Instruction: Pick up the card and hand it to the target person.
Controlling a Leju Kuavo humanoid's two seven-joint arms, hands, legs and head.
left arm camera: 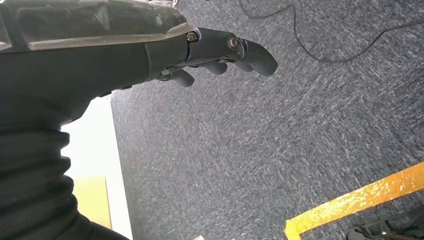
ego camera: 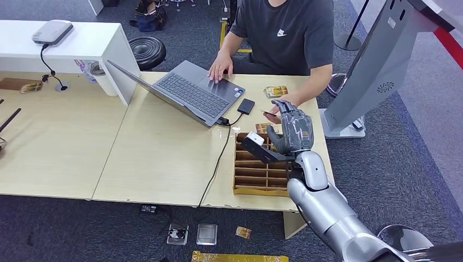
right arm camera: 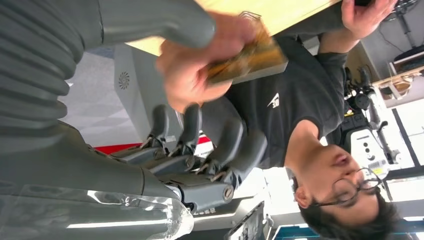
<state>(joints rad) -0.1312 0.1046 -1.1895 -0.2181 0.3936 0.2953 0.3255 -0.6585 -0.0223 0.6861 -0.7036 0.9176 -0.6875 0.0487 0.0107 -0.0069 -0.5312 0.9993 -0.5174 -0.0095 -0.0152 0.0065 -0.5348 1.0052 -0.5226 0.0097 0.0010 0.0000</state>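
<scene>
My right hand (ego camera: 292, 131) is up over the far end of the tray (ego camera: 261, 188), reaching toward the person (ego camera: 289, 33) so they need not lean in. The card (ego camera: 269, 114) sits just beyond the tray, between my fingertips and the person's hand (ego camera: 275, 112). In the right wrist view that hand closes on it; whether my thumb and fingers pinch it too, I cannot tell. My left hand (left arm camera: 220, 55) hangs by my side over the carpet, fingers loosely spread, holding nothing, out of the way.
</scene>
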